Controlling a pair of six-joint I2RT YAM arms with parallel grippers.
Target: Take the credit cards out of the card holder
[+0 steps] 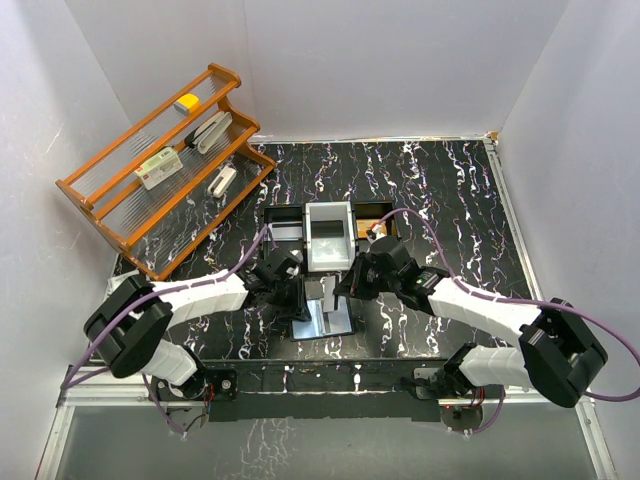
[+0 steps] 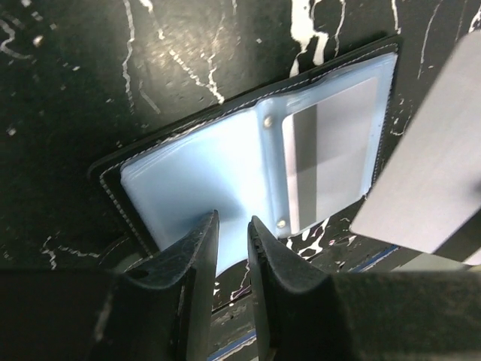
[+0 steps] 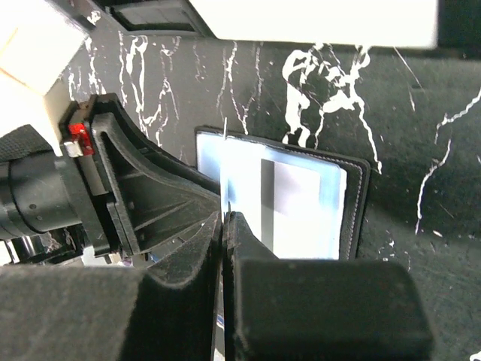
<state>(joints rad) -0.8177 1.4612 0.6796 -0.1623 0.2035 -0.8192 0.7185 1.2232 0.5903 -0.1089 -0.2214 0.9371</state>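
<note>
Black marbled table, white walls; card holder lies open and flat between the two grippers.
Right gripper pinched tight on a grey card, held on edge over the holder. Left gripper has a narrow gap at the holder's near edge; grip unclear.

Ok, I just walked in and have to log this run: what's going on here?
A small black bifold card holder lies open on the black marbled table. The right arm's fingers are shut on a thin grey card, held up over it. The left arm's fingers, slightly apart, rest on its light blue page, seemingly steadying it. Another, dark-striped card sits in one of its pockets.
</note>
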